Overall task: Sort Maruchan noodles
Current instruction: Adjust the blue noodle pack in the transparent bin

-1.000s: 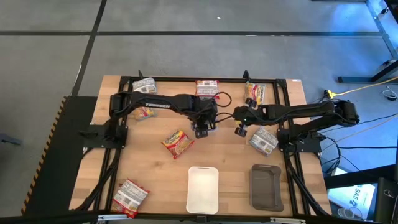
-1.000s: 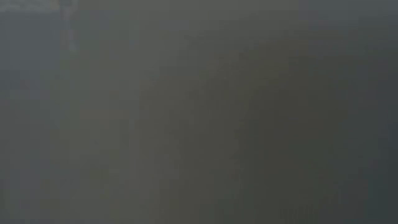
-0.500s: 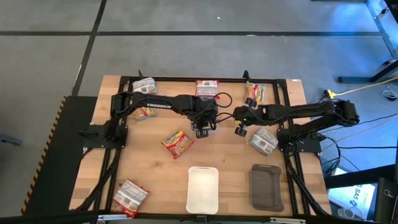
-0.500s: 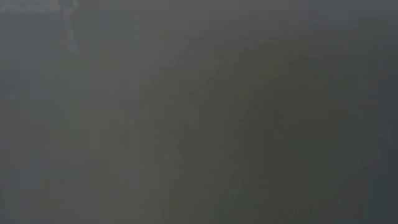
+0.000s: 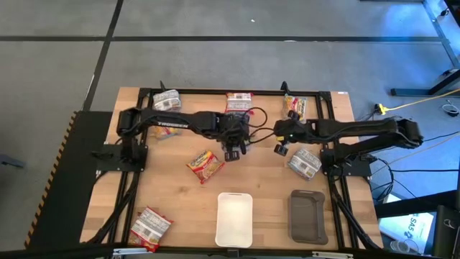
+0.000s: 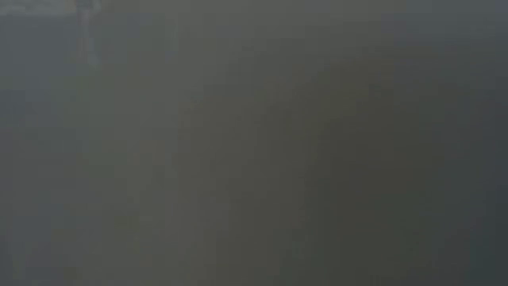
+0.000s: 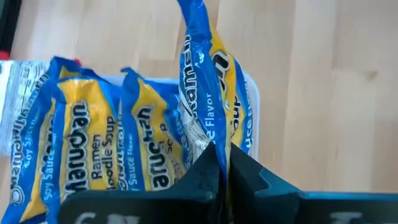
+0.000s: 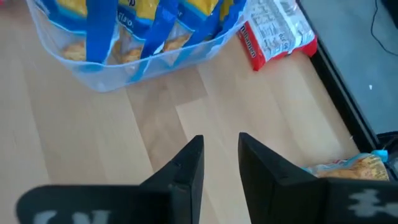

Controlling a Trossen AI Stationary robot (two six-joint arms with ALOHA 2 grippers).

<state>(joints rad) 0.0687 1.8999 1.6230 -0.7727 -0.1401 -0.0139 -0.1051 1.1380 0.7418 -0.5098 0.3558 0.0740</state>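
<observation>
Several blue-yellow Maruchan packets [image 7: 93,143] lie side by side in a clear plastic bin [image 8: 155,59] at the table's middle. In the high view my left arm hides them. My left gripper [image 7: 222,163] [image 5: 233,151] is shut on one blue-yellow packet [image 7: 208,81] that stands on edge beside the others. My right gripper [image 8: 221,146] [image 5: 280,149] hovers just to their right, open by a narrow gap, with bare wood between its fingers. Loose packets lie flat on the table: red-orange [image 5: 203,165], red [image 5: 239,101], silver-grey [image 5: 305,162]. My left gripper pinches the blue-yellow packet's near edge [image 7: 211,140] between its two fingers. The packet stands on edge and reaches away from the fingers, its far crimped end [image 7: 193,12] free. Whether it rests in the bin or is lifted clear, I cannot tell.
A white tray [image 5: 235,218] and a dark grey tray [image 5: 307,216] stand at the near edge. More packets lie at the far left [image 5: 165,99], far right [image 5: 295,108] and near left corner [image 5: 151,226]. The low view is dark and shows nothing.
My left gripper has shut on the blue-yellow packet while staying over the table's middle.
</observation>
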